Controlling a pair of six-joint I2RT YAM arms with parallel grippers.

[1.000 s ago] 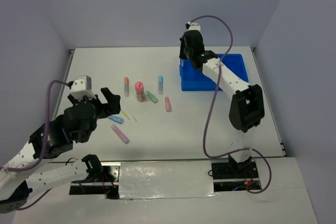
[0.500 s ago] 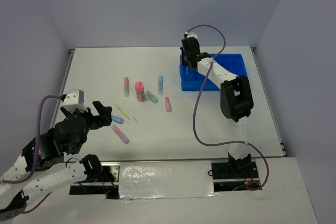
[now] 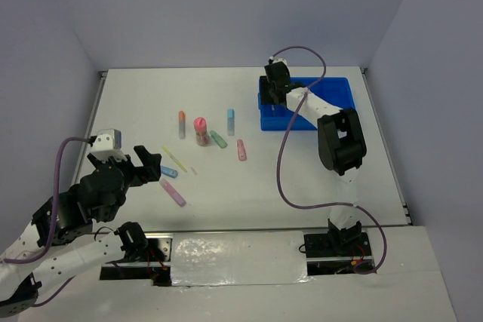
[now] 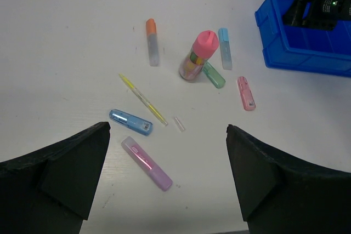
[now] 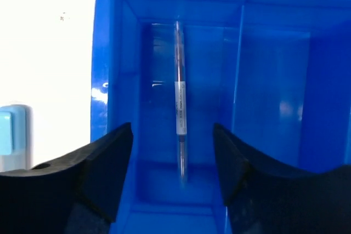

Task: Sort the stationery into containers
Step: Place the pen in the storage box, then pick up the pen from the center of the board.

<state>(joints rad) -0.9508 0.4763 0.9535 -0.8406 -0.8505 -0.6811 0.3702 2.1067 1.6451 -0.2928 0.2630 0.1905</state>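
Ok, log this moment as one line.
right hand: open over slim pen in end compartment of blue tray | left hand: open, empty, above purple highlighter | other stationery: loose on table

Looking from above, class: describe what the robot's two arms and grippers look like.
The left arm and right arm have white links, black joints and looping purple cables. The left gripper and right gripper have broad black wedge-shaped fingers.
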